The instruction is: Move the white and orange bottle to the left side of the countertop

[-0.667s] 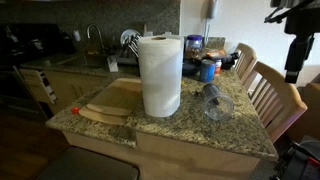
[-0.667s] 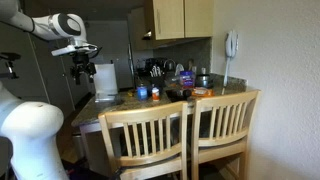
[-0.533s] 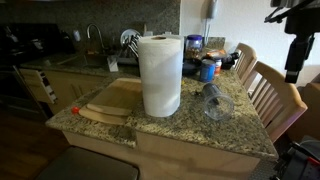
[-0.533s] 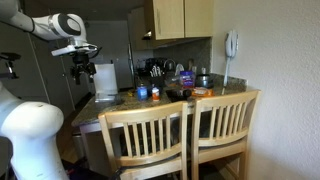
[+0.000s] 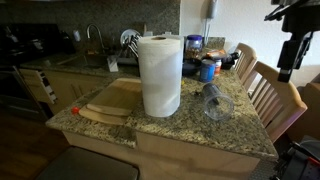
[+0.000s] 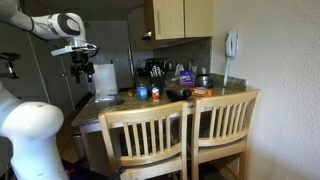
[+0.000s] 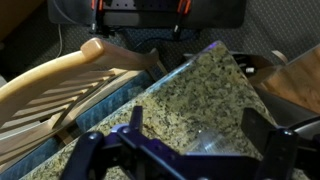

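Observation:
The white and orange bottle [image 6: 155, 95] stands as a small shape beside the blue container [image 6: 141, 92] on the granite countertop [image 6: 120, 103]. In an exterior view I can pick it out among the items round the blue container [image 5: 207, 70]. My gripper [image 5: 288, 60] hangs high above the countertop's [image 5: 240, 125] near corner, and also shows in an exterior view [image 6: 82, 68]. In the wrist view my gripper [image 7: 197, 122] is open and empty over the countertop [image 7: 180, 90], with a clear tumbler [image 7: 205, 140] lying between its fingers far below. The bottle is out of the wrist view.
A tall paper towel roll [image 5: 160, 75] stands mid-counter beside a wooden cutting board [image 5: 110, 100]. The tumbler [image 5: 213, 103] lies on its side. Wooden chairs [image 5: 270, 95] line the counter's edge and show in the wrist view [image 7: 60, 90]. Kitchenware crowds the back by the sink.
My gripper has shifted slightly sideways above the counter. Nothing on the countertop has moved.

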`<state>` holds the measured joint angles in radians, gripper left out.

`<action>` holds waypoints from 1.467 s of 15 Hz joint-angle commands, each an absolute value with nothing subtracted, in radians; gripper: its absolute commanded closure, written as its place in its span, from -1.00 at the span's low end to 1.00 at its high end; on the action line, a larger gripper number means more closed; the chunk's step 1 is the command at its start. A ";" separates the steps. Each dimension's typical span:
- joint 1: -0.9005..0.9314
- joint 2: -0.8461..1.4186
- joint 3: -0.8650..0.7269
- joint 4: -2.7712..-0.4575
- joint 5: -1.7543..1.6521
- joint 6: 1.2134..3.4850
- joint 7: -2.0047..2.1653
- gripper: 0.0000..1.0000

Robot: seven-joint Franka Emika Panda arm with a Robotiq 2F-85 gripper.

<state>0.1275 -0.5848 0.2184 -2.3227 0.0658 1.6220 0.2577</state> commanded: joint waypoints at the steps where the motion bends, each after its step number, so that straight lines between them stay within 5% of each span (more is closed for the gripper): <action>1: 0.090 -0.483 0.237 -2.218 0.121 1.725 0.409 -1.00; 7: 0.021 -0.371 0.232 -2.180 0.080 2.032 0.655 -1.00; 14: 0.007 -0.369 0.236 -2.210 0.045 2.133 0.764 -1.00; 22: -0.168 -0.171 -0.003 -2.077 -0.004 2.471 0.790 -1.00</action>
<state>-0.1114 -0.2620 0.0522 -2.1617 0.0110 2.3953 0.7678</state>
